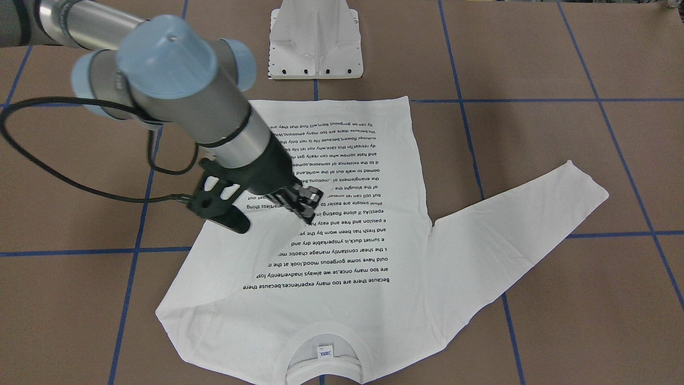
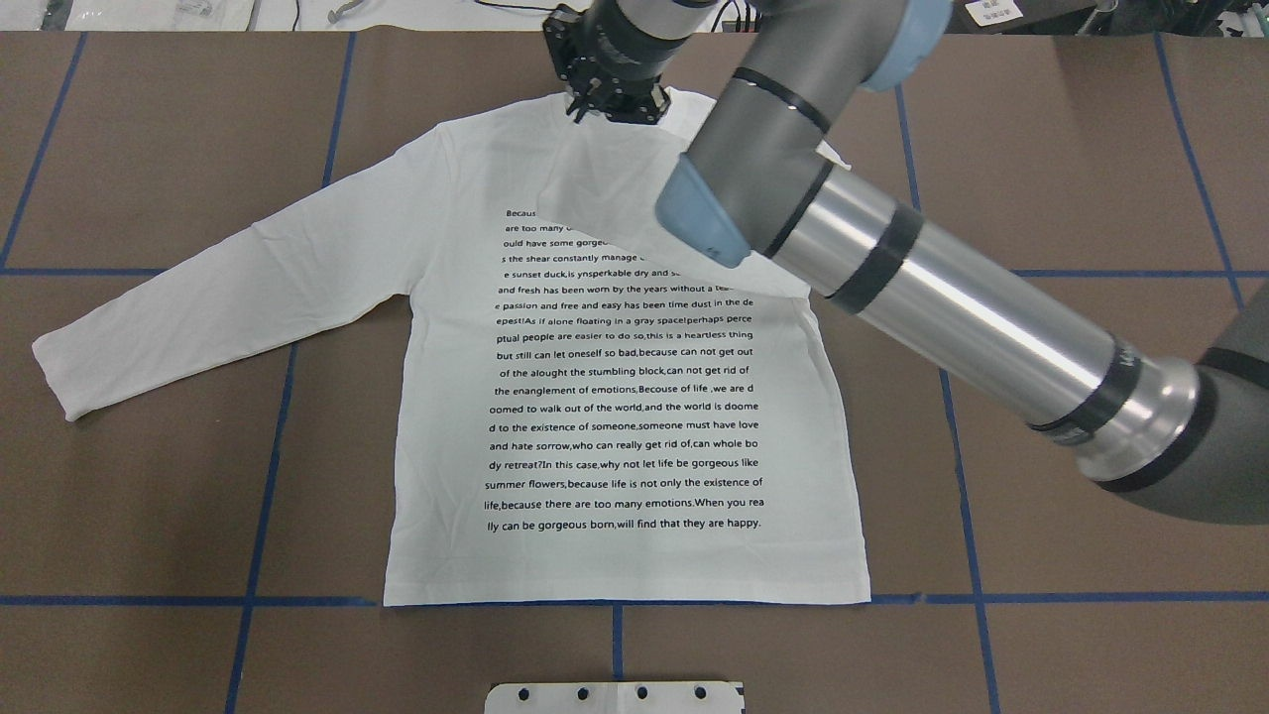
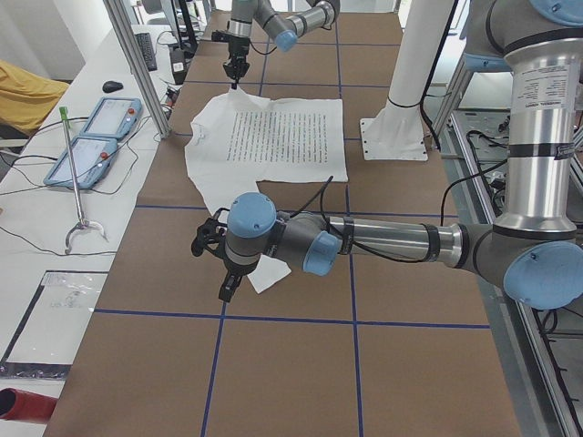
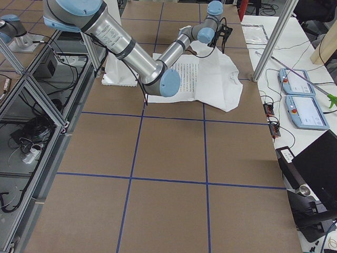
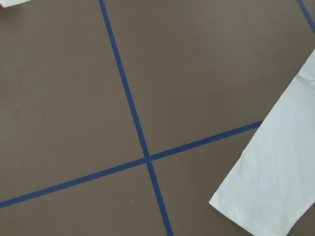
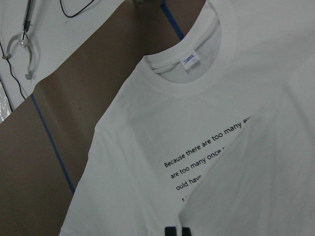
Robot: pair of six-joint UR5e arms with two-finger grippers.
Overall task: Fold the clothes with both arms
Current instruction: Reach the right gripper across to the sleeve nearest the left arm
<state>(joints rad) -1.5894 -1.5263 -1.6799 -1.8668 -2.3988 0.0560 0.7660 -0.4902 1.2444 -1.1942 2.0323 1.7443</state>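
Observation:
The white long-sleeved shirt [image 2: 615, 397] lies flat with the printed text up and its collar [image 1: 323, 363] at the far side from the robot. One sleeve [image 2: 218, 288] stretches out towards the robot's left. The other sleeve [image 2: 615, 188] is folded over the upper chest and hides part of the text. My right gripper [image 1: 302, 206] hovers well above the chest, its fingers close together and holding the folded sleeve; its wrist view looks down on the neck label [image 6: 189, 60]. My left gripper [image 3: 225, 293] hangs over the outstretched sleeve's cuff [image 5: 275, 172]; I cannot tell whether it is open or shut.
The white pedestal base [image 1: 315, 40] stands at the robot's edge of the brown table, which is marked with a blue tape grid [image 5: 142, 152]. The right arm's forearm [image 2: 972, 317] reaches over the shirt's right side. Teach pendants [image 3: 96, 137] lie on the side bench.

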